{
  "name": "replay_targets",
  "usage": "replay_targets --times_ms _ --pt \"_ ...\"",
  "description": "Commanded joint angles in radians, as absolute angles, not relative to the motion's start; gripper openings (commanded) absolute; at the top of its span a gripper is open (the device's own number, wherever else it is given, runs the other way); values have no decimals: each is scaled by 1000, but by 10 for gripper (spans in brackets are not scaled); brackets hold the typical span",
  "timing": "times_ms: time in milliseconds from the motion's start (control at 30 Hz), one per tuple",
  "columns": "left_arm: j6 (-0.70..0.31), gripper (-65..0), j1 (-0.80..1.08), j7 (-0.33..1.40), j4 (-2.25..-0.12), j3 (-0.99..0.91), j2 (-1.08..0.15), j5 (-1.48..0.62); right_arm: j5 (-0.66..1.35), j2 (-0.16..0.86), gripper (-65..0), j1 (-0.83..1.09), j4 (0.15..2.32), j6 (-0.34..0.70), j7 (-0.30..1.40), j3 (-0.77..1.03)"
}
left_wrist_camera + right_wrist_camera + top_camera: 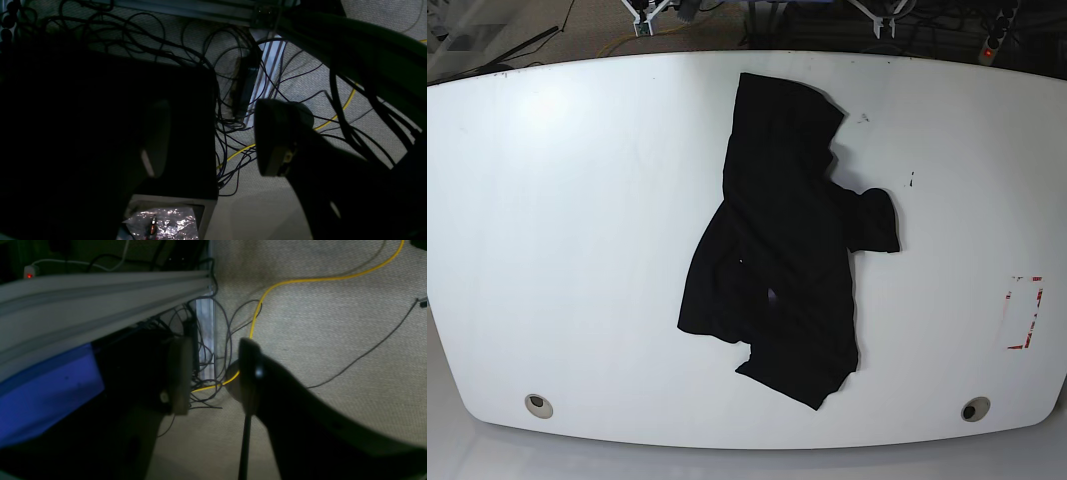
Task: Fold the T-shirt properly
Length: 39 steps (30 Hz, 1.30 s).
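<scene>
**T-shirt crumpled mid-table, both grippers off the table**

You have the black T-shirt (782,260) lying unfolded and rumpled near the middle of the white table (577,250), one sleeve sticking out toward the base view's right. Both grippers just show at the top edge of the base view. Your left gripper (210,136) has its fingers well apart over tangled cables (233,100) on the carpet, holding nothing. Your right gripper (215,376) also has its fingers apart, empty, above a yellow cable (300,280).
</scene>
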State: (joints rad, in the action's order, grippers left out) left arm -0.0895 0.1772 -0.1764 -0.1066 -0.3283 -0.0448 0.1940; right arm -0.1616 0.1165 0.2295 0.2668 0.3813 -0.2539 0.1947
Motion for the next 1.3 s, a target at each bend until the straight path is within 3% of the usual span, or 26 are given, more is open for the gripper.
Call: replay_targets --times_ms 0,33,67,433,567,633,867,1167,1267 --pt "-90 -287 190 -212 -118 -326 -43 195 -157 108 -428 266 436 375 -202 203" --pt "-91 -283 186 -179 -108 -328 -45 194 -160 111 -433 228 278 377 -272 197" --pt "-93 -283 186 -177 -108 -328 -47 194 -160 111 -433 219 275 377 -274 199" --pt "-93 -283 209 -183 -117 -328 -51 196 -160 116 -436 223 283 377 -274 200" --pt "-93 -283 239 -220 -159 -328 -47 194 -157 113 -498 300 400 377 -271 216" --pt "-93 -283 288 -243 -240 -328 -45 194 -157 105 -520 355 506 381 -262 236" --pt "-93 -283 406 -229 -476 -328 -12 193 -157 85 -474 484 742 387 -193 239" --pt "-96 -283 671 -160 -966 -328 61 191 -116 84 -471 673 1043 392 -148 237" --pt "-137 -283 763 -154 -1125 -328 90 191 -35 90 -471 748 1155 443 -113 236"
